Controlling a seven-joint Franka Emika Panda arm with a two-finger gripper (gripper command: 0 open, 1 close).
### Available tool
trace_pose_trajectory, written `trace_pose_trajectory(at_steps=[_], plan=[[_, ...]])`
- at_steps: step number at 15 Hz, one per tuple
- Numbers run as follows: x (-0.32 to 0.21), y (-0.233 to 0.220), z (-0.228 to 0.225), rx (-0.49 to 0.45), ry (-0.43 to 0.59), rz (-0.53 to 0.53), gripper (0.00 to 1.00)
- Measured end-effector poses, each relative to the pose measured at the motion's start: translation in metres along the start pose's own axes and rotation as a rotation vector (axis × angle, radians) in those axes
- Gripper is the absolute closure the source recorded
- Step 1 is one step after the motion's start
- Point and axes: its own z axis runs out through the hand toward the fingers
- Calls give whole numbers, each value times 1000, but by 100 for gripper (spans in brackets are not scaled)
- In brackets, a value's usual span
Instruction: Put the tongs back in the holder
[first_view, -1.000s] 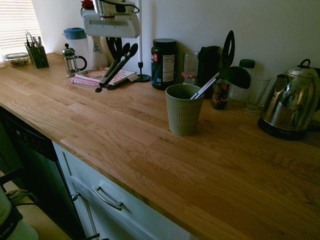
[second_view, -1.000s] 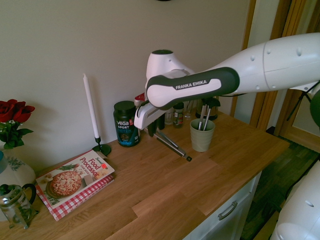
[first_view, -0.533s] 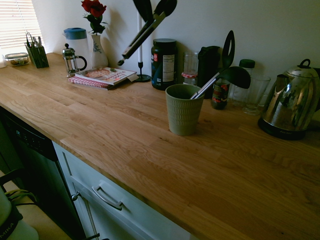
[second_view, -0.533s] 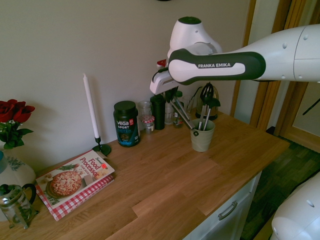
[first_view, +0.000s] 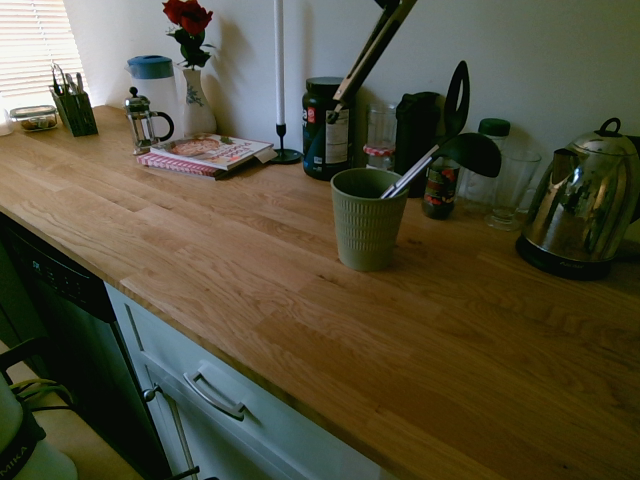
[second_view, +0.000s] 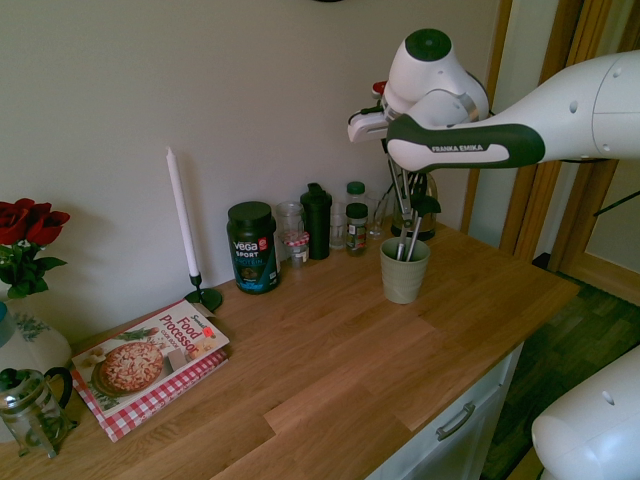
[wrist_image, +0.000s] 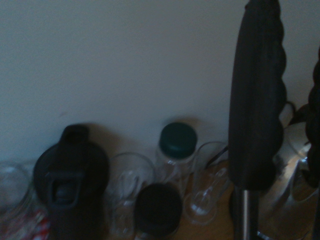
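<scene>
The gripper (second_view: 398, 170) is clenched on the tongs (first_view: 366, 55), whose long axis slants steeply down toward the holder (first_view: 367, 217), tips above its rim.

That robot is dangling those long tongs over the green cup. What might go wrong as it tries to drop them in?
The long dark metal tongs hang tilted above the olive-green ribbed cup, with their lower tip off to one side of the opening in the first exterior view, so they might catch the rim or miss it. The cup already holds a black spoon and a black slotted spatula, which could block the tongs. A bump could also tip the cup.
</scene>
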Motion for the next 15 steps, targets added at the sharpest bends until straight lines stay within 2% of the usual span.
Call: trace_pose_trajectory(at_steps=[9,15], plan=[[-34,42,55,33,76,63,100],[-70,61,94,31,54,48,100]])
